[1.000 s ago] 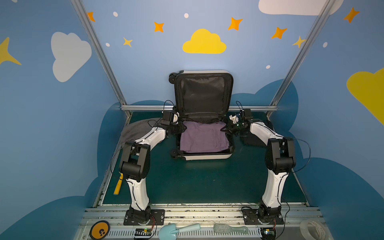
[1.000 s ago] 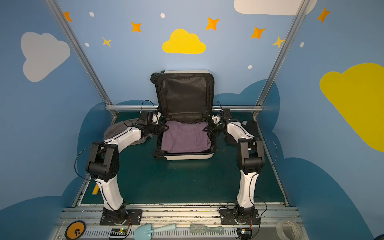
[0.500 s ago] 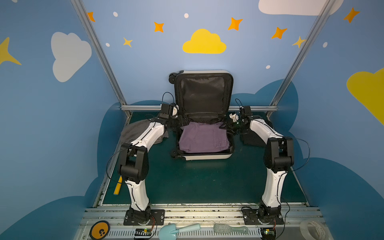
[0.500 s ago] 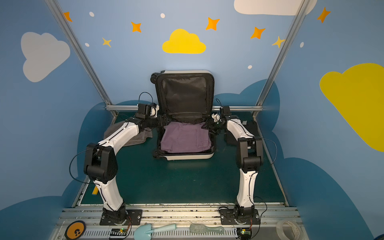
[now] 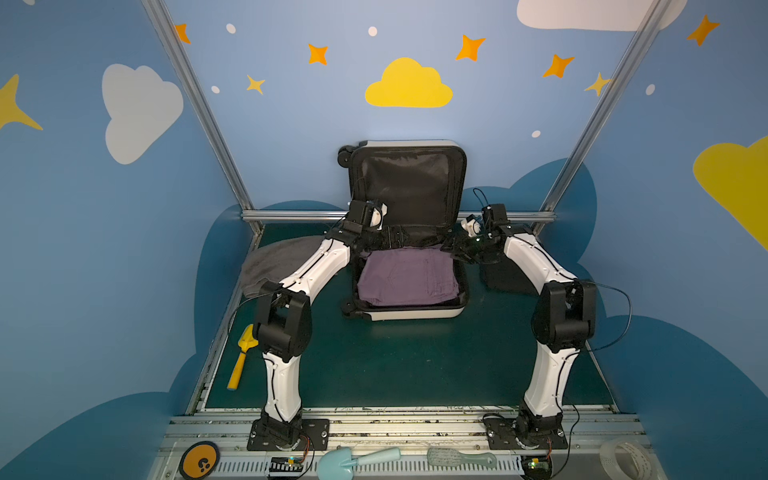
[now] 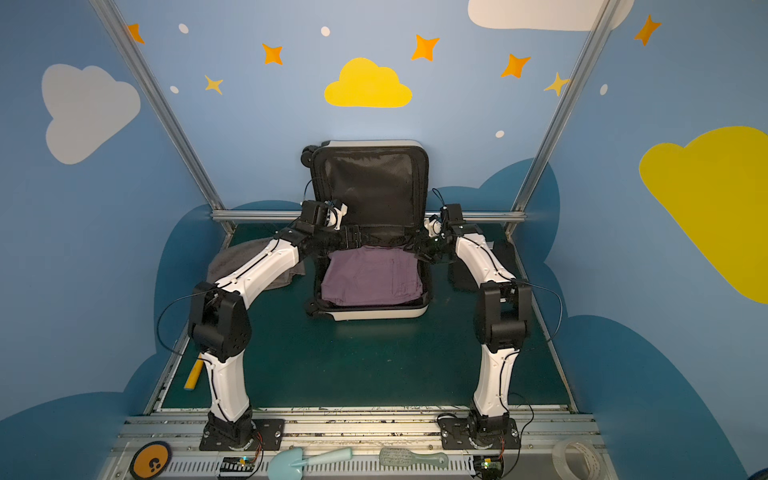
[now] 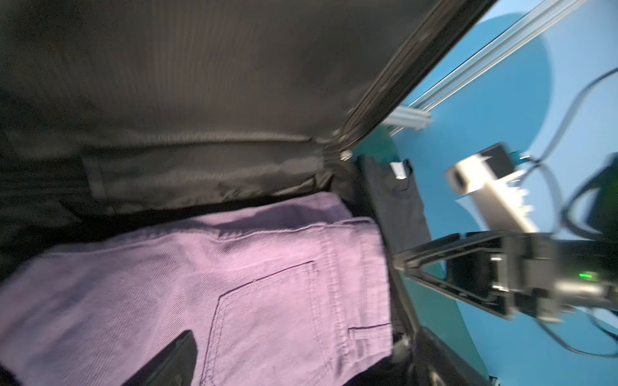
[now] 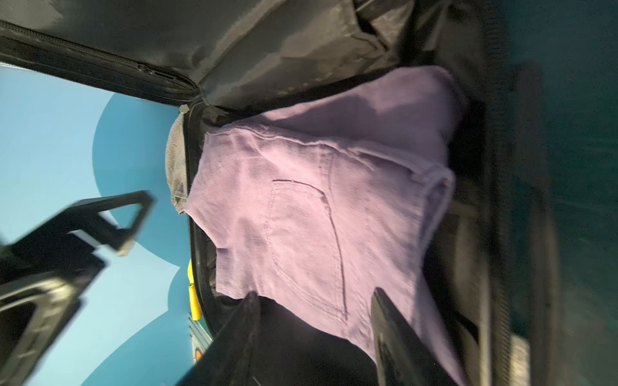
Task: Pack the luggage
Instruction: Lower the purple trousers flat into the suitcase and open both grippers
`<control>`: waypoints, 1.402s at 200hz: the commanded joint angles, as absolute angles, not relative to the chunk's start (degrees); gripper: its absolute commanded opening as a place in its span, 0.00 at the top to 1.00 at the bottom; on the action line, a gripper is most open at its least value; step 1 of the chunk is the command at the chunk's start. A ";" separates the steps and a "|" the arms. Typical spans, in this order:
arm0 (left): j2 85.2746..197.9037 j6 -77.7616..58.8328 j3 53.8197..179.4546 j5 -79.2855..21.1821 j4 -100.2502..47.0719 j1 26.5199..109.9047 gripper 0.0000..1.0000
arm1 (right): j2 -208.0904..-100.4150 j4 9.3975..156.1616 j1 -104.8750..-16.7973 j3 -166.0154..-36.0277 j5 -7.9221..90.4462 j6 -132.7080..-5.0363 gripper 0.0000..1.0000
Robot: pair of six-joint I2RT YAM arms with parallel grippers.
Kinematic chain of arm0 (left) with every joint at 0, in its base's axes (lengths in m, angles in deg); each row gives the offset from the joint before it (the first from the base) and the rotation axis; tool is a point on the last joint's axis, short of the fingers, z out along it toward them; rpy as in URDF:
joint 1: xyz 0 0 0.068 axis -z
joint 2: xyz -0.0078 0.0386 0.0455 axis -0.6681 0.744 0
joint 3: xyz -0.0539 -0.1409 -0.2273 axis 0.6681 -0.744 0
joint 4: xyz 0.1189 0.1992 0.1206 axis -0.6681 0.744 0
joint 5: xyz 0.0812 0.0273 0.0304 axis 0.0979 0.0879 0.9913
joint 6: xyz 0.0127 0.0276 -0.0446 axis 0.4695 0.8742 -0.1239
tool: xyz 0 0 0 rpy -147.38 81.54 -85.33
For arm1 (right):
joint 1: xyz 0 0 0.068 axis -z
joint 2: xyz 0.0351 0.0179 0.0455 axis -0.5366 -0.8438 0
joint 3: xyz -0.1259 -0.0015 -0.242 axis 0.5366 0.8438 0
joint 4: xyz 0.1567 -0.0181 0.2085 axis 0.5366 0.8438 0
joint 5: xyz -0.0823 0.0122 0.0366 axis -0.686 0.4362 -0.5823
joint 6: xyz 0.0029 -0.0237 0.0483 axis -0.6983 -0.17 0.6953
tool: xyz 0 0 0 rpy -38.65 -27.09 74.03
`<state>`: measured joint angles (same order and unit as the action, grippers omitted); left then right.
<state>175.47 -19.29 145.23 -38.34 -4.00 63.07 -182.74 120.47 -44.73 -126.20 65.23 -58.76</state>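
Folded purple jeans (image 5: 409,278) already lie in the luggage (image 5: 409,313), open at the table's (image 5: 415,365) rear edge, with the left gripper (image 5: 388,240) and right gripper (image 8: 314,307) spread empty over them; the grey towel (image 5: 278,262) and black garment (image 5: 503,278) beside it probably remain, then closing.

Both top views look from high above the front edge of the dark green table mat (image 5: 395,365), downward and toward the blue back wall (image 6: 257,124). They stand far enough to hold both arms from base to wrist and the whole open white hard-shell suitcase with black lining (image 5: 409,316). They share nearly all the scene, with a small sideways shift.

Each wrist camera sits very near the suitcase: one looks past the left gripper (image 7: 301,334), the other past the right gripper (image 8: 314,294). They face one another across the folded purple denim trousers (image 7: 234,284), so each catches the opposite gripper. Both share the trousers and lining.
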 commanded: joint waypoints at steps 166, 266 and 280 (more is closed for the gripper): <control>183.60 -17.69 151.33 -35.94 -2.63 60.18 0.00 | -191.76 126.51 -44.31 -132.22 63.39 -58.76 0.50; 162.97 -14.29 128.49 -33.43 -0.45 66.88 0.00 | -178.66 126.54 -46.59 -118.06 60.24 -62.27 0.50; 161.98 -14.41 124.63 -33.48 -1.18 67.39 0.00 | -178.24 124.83 -46.91 -115.00 60.26 -61.55 0.49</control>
<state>161.94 -15.34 130.57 -34.90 -1.88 67.24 -178.94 126.37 -46.26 -119.91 61.62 -61.71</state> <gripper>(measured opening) 0.996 0.506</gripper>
